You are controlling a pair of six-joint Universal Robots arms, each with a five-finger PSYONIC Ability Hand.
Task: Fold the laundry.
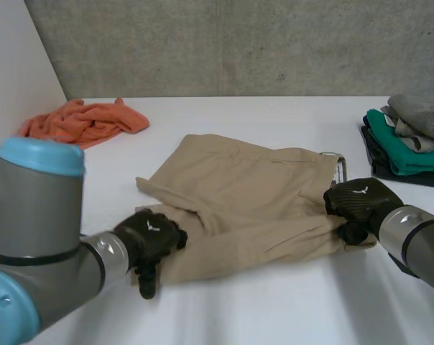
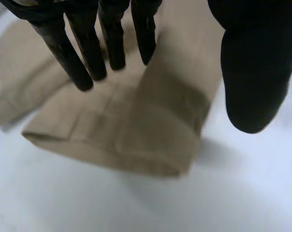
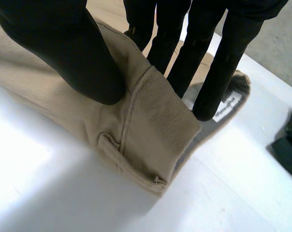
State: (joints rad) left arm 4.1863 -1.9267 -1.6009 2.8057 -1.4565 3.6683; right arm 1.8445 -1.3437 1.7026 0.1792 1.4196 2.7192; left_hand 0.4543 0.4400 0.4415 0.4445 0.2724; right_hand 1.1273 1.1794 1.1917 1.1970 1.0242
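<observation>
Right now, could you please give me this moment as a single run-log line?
beige trousers on table | left hand open at leg cuff | right hand pinching waistband | orange cloth, folded stack aside

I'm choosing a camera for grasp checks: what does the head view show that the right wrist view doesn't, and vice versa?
Head view: the orange cloth and the left hand at the leg hem. Right wrist view: the belt loop and the inside label. Both: the right hand pinching the waistband of the beige trousers on the white table.
</observation>
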